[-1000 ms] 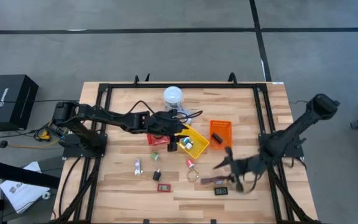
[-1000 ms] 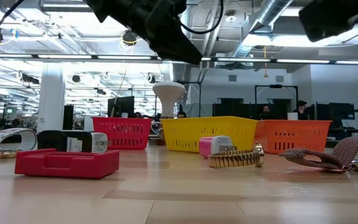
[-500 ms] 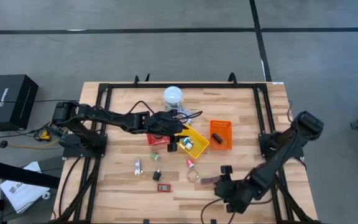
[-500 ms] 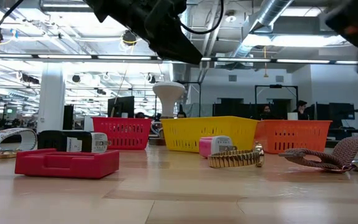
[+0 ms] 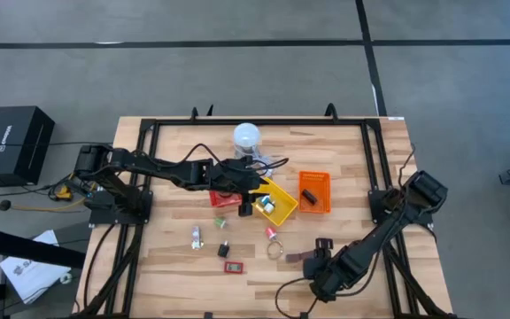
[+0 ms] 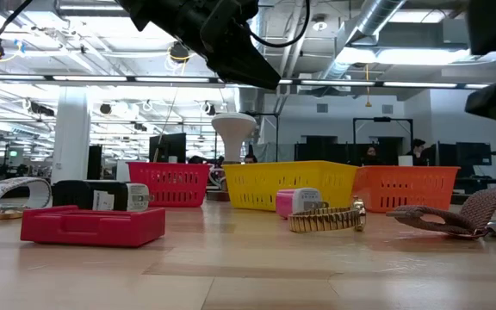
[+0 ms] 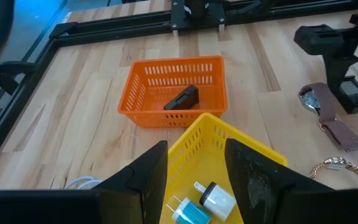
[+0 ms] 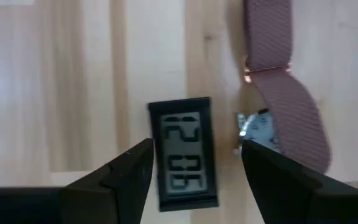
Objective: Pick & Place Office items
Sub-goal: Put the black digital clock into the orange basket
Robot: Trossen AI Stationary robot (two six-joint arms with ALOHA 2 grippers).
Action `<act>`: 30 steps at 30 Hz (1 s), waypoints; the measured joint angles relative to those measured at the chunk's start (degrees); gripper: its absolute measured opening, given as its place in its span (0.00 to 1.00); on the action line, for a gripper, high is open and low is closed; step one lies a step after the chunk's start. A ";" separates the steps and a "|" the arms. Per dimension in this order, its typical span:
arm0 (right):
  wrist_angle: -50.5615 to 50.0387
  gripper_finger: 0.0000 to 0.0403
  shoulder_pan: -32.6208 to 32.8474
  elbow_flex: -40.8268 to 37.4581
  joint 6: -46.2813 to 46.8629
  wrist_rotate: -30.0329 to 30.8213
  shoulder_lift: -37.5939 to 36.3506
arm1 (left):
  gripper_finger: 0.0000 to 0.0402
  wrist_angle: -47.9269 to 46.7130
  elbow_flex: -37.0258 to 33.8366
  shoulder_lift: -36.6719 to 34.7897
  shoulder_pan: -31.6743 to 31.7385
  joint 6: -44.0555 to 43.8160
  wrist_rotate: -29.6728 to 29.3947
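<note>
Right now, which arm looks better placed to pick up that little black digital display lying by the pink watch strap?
The right. Its pincer hangs open straight over the small black digital display, fingers either side. The left pincer is away over the yellow plastic basket.

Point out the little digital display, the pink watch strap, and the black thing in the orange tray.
Digital display (image 8: 183, 151): right wrist view, on its screen.
Pink watch strap (image 8: 289, 107): right wrist view, on the woven band.
Black item (image 7: 183, 98): left wrist view, its middle, inside the orange tray (image 7: 140, 76), point on the tray's rim.
</note>
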 joint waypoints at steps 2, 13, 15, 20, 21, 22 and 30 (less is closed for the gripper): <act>-0.71 0.58 -0.23 0.00 0.01 -0.56 0.00 | 0.38 0.02 0.00 0.00 -0.01 0.00 0.00; 4.87 0.58 -0.12 -2.03 0.01 -3.07 0.11 | 0.38 0.00 0.00 0.00 0.01 0.00 0.00; 4.73 0.58 -0.09 -2.05 -0.01 -3.07 0.11 | 0.38 0.00 0.00 0.00 -0.01 0.00 0.01; 6.21 0.55 -0.06 -2.05 -2.13 -3.05 0.11 | 0.38 0.00 0.00 0.00 -0.01 0.00 0.00; 6.47 0.54 -0.06 -2.05 -2.36 -3.05 0.11 | 0.38 0.00 0.00 0.00 -0.01 0.00 0.02; 6.44 0.53 -0.06 -2.05 -2.41 -3.05 0.11 | 0.38 0.00 0.00 0.00 0.01 0.00 0.01; 6.41 0.50 -0.17 -2.05 -2.70 -3.01 0.11 | 0.38 -0.02 0.00 0.00 0.01 0.00 0.02</act>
